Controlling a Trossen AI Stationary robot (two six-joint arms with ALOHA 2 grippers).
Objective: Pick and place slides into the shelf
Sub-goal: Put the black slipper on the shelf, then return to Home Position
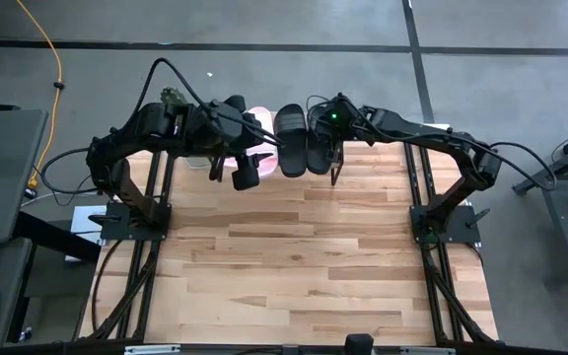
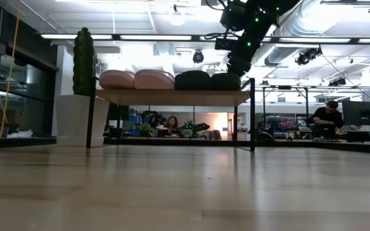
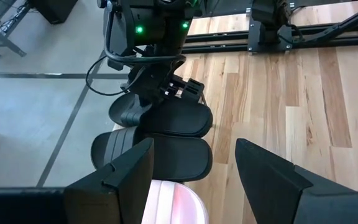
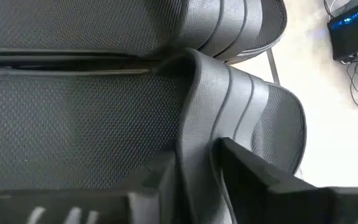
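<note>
Two pale pink slides (image 2: 135,79) and two black slides (image 2: 209,80) stand side by side, soles down, on the shelf (image 2: 172,96) at the table's far edge. My right gripper (image 4: 197,180) is at the rightmost black slide (image 4: 79,124), open a little, one finger at each face of its strap's edge. From the left, my left gripper (image 3: 194,180) hangs open above the slides' heel ends, over the pink slide (image 3: 173,202), holding nothing. My right gripper comes slanting down from the right at the black slide's strap (image 4: 194,124). One finger is under the strap's heel-side edge and one is outside it. I cannot tell whether either finger touches the strap. The slide lies flat on the shelf.
A tall green cactus in a white pot (image 2: 74,115) stands left of the shelf. The wooden table (image 1: 294,256) stretches toward the near edge, with the arm bases (image 1: 126,217) at its sides. People sit in the room behind (image 2: 329,119).
</note>
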